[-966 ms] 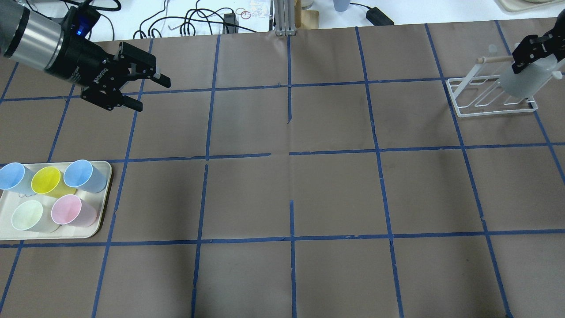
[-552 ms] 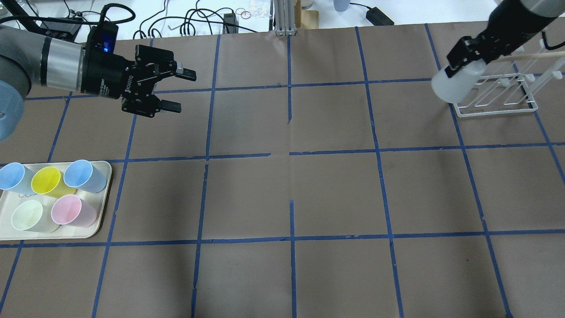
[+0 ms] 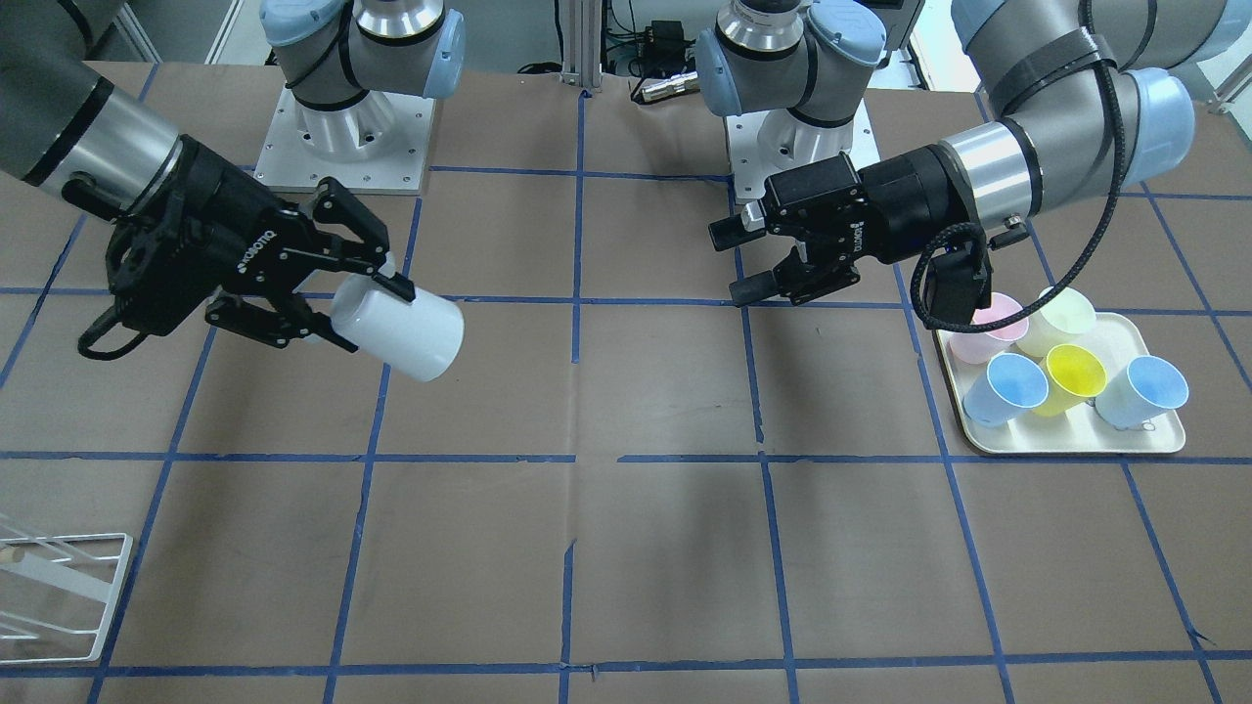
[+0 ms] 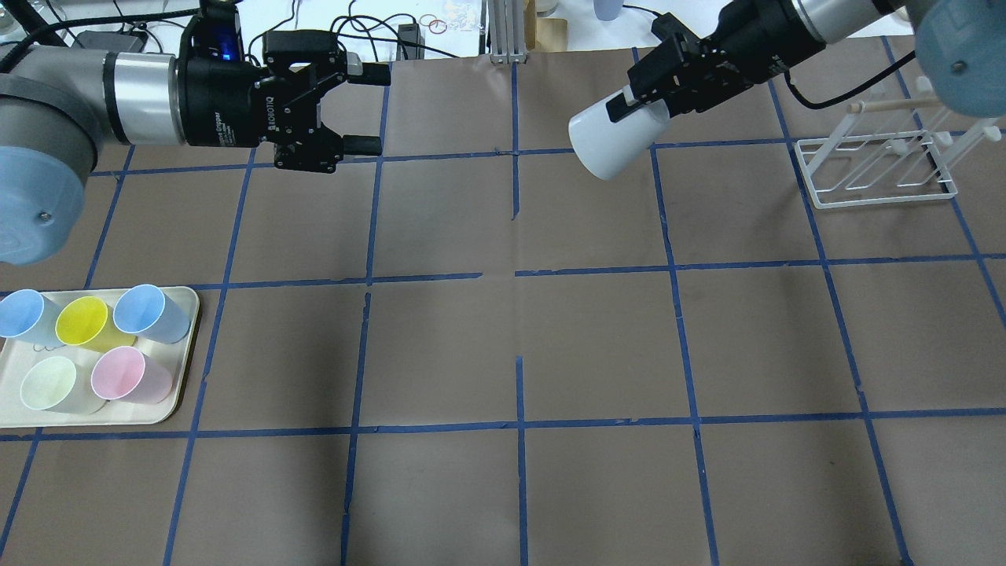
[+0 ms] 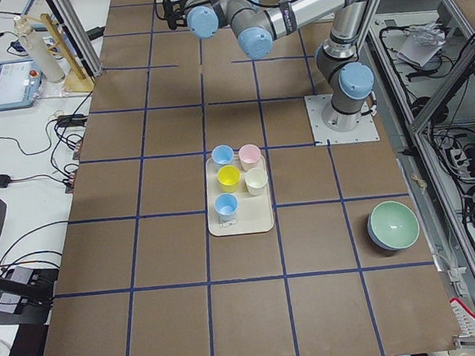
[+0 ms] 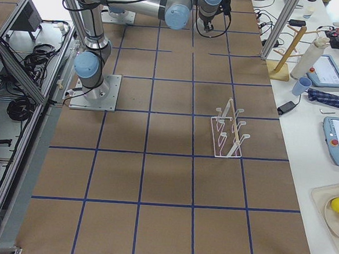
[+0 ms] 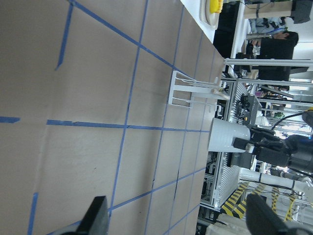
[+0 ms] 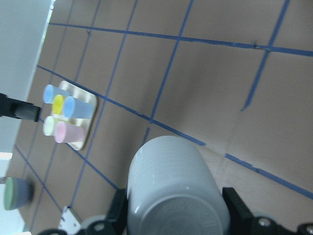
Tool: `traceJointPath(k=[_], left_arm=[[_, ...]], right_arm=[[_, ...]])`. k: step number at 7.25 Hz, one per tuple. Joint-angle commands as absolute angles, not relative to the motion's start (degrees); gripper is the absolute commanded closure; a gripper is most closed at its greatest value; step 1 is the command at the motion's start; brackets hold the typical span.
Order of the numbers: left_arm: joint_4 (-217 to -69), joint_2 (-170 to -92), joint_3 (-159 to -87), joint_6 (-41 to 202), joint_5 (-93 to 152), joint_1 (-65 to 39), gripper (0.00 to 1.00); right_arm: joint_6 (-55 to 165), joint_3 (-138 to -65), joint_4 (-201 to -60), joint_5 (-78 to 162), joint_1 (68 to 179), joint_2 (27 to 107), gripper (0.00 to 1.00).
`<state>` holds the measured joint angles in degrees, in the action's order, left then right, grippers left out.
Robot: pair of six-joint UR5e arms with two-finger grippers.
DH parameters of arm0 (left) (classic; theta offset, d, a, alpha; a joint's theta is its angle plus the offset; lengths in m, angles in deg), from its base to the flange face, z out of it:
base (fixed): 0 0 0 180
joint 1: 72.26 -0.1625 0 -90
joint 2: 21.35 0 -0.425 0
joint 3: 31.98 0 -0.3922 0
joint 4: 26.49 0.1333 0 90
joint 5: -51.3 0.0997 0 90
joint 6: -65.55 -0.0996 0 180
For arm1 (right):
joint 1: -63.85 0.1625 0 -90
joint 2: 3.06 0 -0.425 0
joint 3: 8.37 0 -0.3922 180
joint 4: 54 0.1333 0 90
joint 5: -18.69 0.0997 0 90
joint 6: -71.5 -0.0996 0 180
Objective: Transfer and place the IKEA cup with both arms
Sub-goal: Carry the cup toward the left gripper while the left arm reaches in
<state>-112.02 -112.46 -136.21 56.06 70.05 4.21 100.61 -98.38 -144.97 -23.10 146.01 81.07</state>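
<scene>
IKEA cup [image 4: 609, 145] is held on its side in the air, pinched at its narrow base by the right gripper [image 3: 364, 313], a little right of the middle tape line of the table [image 4: 519, 487], with its wider end turned left. The left gripper [image 4: 373, 110] is seen spread wide with nothing in it, levelled at the cup from the left and well apart from it. The ribbed underside of the base is shown close up between two black fingers [image 8: 234, 208] in the right wrist view, a face hidden from the overhead camera; in the left wrist view the cup is framed far off between blurred, parted fingertips. In both side views the grippers are small at the top edge and the cup cannot be made out. A cream tray [image 3: 1066, 438] of five coloured cups [image 4: 118, 373] is set at the left, a white wire rack [image 4: 884, 199] at the far right, just under the right arm [image 4: 825, 16] in the overhead view, and a green bowl [image 5: 394, 225] is caught only by the exterior left and right wrist cameras
</scene>
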Motion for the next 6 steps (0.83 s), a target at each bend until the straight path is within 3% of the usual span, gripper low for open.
traceJointPath(k=[1,3,6], left_arm=[[-111.83,-112.40,-136.48,56.31,66.88,5.42,0.00],[-111.92,-112.50,-136.57,56.49,62.31,7.01,0.00],[-111.66,-112.57,-135.61,57.02,57.81,9.21,0.00]], right_arm=[[100.59,-98.72,-137.02,-5.04,145.59,80.61,0.96],[101.20,-99.59,-128.32,6.77,144.37,79.65,0.97],[101.64,-106.53,-127.66,15.26,144.62,79.47,0.97]])
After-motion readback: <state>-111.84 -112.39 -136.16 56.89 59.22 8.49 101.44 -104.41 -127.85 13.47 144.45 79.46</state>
